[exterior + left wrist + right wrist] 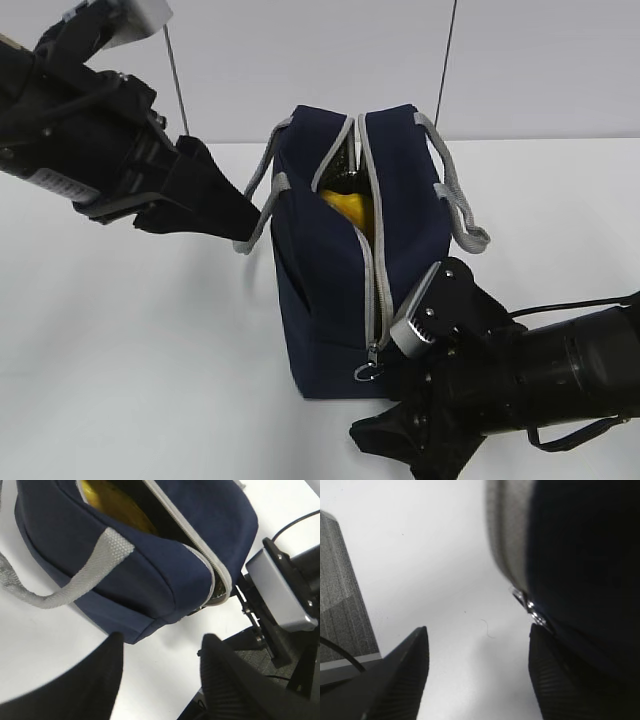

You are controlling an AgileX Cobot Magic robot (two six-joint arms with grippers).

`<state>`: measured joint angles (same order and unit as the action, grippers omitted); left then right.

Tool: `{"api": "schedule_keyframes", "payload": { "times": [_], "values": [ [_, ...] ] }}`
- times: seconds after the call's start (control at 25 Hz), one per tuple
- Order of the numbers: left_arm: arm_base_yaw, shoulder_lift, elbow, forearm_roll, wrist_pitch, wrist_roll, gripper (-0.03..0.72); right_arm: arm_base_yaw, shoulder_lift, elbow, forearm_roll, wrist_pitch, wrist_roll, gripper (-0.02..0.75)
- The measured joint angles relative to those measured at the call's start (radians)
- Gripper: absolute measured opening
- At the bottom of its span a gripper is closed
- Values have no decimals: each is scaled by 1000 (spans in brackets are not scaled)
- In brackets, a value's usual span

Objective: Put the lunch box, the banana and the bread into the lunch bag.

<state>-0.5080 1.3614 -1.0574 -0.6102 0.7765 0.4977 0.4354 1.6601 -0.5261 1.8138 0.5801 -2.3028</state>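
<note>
**Bag Upright, Both Hands Empty**

On the white counter (120, 330), seen from the exterior camera, the lunch bag (330, 300) stood upright with its grey zipper (372, 270) parted along the top. Something yellow (348, 207), probably the banana, showed through the gap. The left hand (225, 215) hung beside the bag's grey handle (262, 210); the right hand (410, 440) sat low at the bag's near end, by the ring pull (368, 373).

From the left wrist, the left hand (160, 680) stood spread wide over bare counter, gripping nothing, with the bag (140, 580) just beyond and the yellow thing (115, 510) visible inside.

From the right wrist, the right hand (477, 675) was likewise wide apart and empty, one finger (560, 680) close against the blurred bag (590, 570) near its metal pull (530, 605).
</note>
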Motion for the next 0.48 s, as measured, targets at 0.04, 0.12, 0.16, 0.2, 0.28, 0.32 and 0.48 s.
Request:
{"api": "schedule_keyframes", "payload": {
  "times": [0.04,0.12,0.16,0.2,0.28,0.32,0.48],
  "values": [
    [0,0,0,0,0,0,361,0,0,0,0,-5,0,470],
    [0,0,0,0,0,0,361,0,0,0,0,-23,0,470],
    [0,0,0,0,0,0,361,0,0,0,0,-30,0,470],
    [0,0,0,0,0,0,361,0,0,0,0,-34,0,470],
    [0,0,0,0,0,0,361,0,0,0,0,-36,0,470],
    [0,0,0,0,0,0,361,0,0,-1,0,-36,0,470],
    [0,0,0,0,0,0,361,0,1,-11,0,-21,0,470]
  ]
}}
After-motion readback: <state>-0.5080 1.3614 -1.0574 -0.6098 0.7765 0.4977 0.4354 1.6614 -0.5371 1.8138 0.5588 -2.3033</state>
